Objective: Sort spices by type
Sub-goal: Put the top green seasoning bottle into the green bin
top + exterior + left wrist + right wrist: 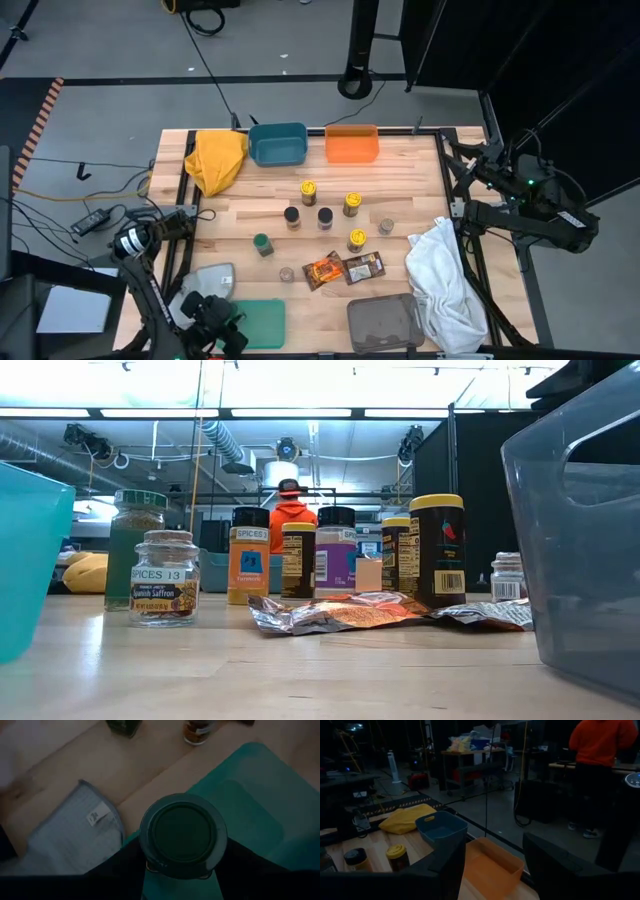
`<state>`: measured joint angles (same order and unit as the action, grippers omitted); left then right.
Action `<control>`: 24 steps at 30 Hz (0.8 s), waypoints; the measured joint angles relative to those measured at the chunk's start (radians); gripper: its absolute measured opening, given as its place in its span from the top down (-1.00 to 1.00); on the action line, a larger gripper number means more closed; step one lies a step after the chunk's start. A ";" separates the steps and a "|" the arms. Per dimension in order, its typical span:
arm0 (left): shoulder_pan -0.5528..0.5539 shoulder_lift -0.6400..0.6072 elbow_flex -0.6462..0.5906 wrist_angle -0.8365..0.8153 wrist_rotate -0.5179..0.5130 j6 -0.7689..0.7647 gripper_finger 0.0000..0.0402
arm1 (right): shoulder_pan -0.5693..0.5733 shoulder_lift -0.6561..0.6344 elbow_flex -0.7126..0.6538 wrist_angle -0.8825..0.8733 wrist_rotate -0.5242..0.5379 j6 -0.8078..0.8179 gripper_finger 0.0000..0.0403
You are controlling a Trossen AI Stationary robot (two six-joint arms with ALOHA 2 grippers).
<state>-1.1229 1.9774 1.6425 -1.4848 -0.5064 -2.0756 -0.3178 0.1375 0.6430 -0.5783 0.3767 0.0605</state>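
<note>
1. The left gripper [222, 325], at the high view's lower left, clenched a green-lidded spice jar [182, 836] over the teal plastic tray [262, 322].
2. The right gripper [462, 160], jaws spread, waited at right.
3. A small clear glass jar [164, 578] read "SPICES 13, Spanish Saffron".

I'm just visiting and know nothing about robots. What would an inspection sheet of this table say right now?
Surface: wooden table, partly covered.
Job's things: spice jars stand mid-table, among them a yellow-lid jar. An orange packet and a brown packet lie side by side.
Clutter: yellow cloth, white cloth, grey cloth, blue bin, orange bin, grey bin, green tray.
Grippers: left gripper seems shut on a held jar over the green tray. Right gripper has its fingers open, over the table's right side.
Cables: floor cables left of the table.
Surroundings: a person in an orange top stands behind.
</note>
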 joint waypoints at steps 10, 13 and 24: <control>-0.013 0.000 -0.045 0.016 -0.046 0.140 0.06 | -0.021 0.000 0.000 0.000 0.000 0.000 -0.02; -0.028 0.000 -0.045 0.051 -0.080 0.175 0.06 | -0.030 0.000 0.000 0.000 0.001 0.002 -0.02; -0.046 0.000 -0.045 0.088 -0.100 0.309 0.06 | -0.052 0.000 0.000 -0.001 0.001 0.019 -0.02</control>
<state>-1.1684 1.9774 1.5974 -1.3968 -0.6060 -1.7670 -0.3694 0.1375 0.6430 -0.5793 0.3775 0.0799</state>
